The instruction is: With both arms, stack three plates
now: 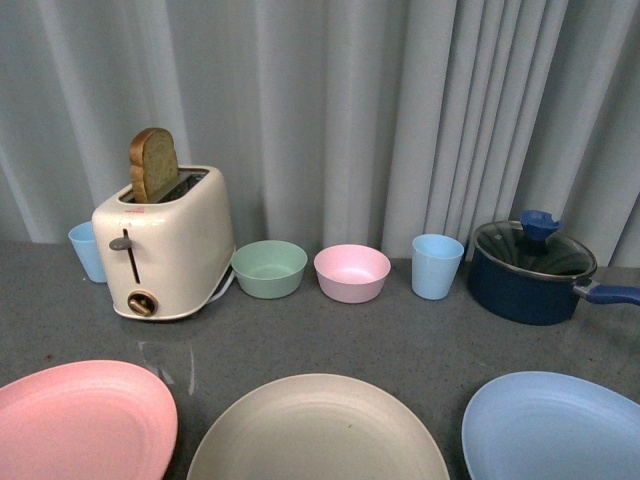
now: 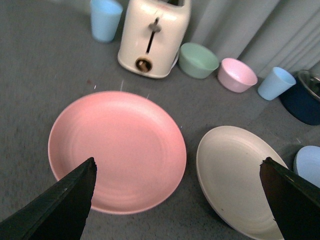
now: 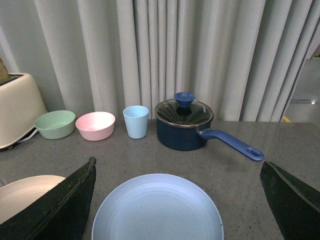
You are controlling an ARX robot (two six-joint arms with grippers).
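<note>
Plates (image 1: pixel 316 430) abreast, toaster (image 1: pixel 170 250) and bowls (image 1: pixel 269 268) behind

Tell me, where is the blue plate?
In the front view, the blue plate lies at the near right of the table, right of the beige plate and in front of the dark blue pot.

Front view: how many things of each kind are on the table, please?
Plates: 3 (pink plate, beige plate, light blue plate)
Bowls: 2 (green bowl, pink bowl)
Cups: 2 (left cup, right cup)
Toaster: 1
Bread slice: 1
Lidded pot: 1
Total: 10
</note>
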